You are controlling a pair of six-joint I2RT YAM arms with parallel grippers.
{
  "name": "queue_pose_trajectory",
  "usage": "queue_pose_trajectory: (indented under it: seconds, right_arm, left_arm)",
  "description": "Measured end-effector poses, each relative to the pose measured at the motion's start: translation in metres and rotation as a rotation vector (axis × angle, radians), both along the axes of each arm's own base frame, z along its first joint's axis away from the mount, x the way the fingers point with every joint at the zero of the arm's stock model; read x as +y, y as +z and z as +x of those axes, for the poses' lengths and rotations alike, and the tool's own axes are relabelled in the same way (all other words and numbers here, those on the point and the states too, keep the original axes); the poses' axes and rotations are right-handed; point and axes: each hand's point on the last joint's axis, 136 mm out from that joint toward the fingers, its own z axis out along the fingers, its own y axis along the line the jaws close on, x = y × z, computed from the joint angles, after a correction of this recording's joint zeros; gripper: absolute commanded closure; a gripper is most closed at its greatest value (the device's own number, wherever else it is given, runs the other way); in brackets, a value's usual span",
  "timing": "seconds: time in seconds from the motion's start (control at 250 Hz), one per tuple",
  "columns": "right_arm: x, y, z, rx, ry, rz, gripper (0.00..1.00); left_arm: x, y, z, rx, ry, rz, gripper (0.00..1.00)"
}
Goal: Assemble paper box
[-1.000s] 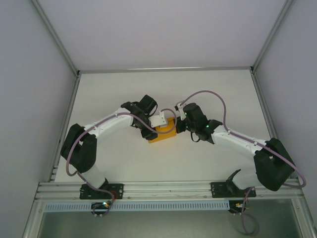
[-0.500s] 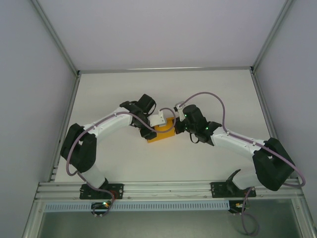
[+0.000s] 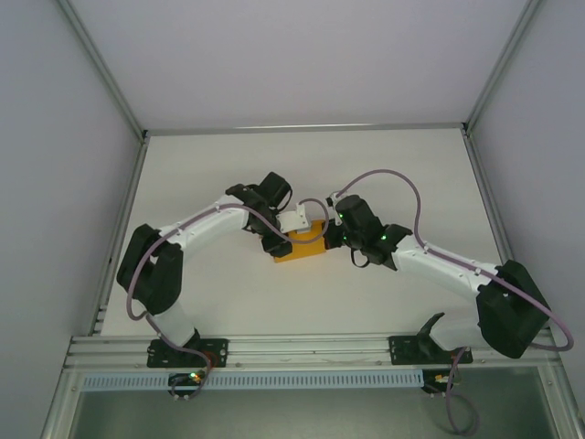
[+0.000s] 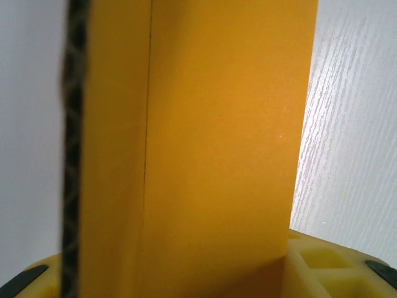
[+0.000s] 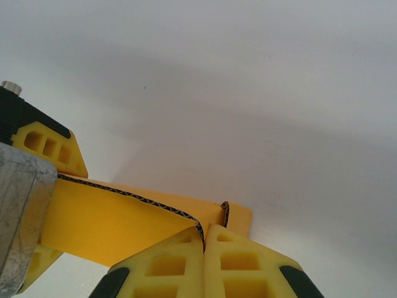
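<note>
1. Because the right gripper [image 5: 203, 248] has its two fingers pressed tight together on a thin edge of the paper box [image 5: 124, 220], a hard pull could rip or bend that flap.
2. If it lets go too soon, the flap could spring open.
3. The left gripper [image 3: 278, 240] is at the other side of the box, with one yellow finger [image 4: 322, 264] just beside the card. I cannot tell if it is squeezing the card or just sitting around it. If it is loose, the box could slide or turn when the right arm pushes.
4. The two grippers are very close together over the box, so they could bump each other.
5. The box sits near the middle of the white table [image 3: 393, 174], between the two grippers.
6. From above, the arms cover a lot of the box, so I cannot see which flaps are folded.
7. In the left wrist view the card is so close that its top and bottom are cut off.
</note>
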Motion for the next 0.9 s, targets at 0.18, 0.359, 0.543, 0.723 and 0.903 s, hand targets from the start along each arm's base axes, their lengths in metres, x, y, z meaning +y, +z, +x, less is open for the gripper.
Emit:
queue_pose_trajectory:
  seconds: [0.18, 0.359, 0.543, 0.723, 0.903]
  right_arm:
    - [0.001, -0.001, 0.001, -0.009, -0.001, 0.009, 1.00]
    - [-0.002, -0.007, 0.000, -0.087, 0.017, -0.039, 1.00]
    - [-0.005, -0.009, -0.004, -0.178, 0.051, -0.083, 1.00]
    - [-0.003, -0.010, -0.004, -0.205, 0.053, -0.078, 1.00]
    - [0.008, -0.009, 0.000, -0.199, 0.048, -0.065, 1.00]
  left_arm:
    - [0.000, 0.000, 0.000, 0.000, 0.001, 0.000, 0.53]
    - [-0.001, 0.000, 0.000, 0.000, 0.002, -0.003, 0.52]
    - [-0.001, 0.001, 0.001, -0.002, 0.001, -0.006, 0.50]
    - [-0.007, 0.003, 0.006, -0.015, 0.026, -0.034, 0.36]
    - [-0.016, 0.016, 0.016, -0.058, 0.054, -0.093, 0.10]
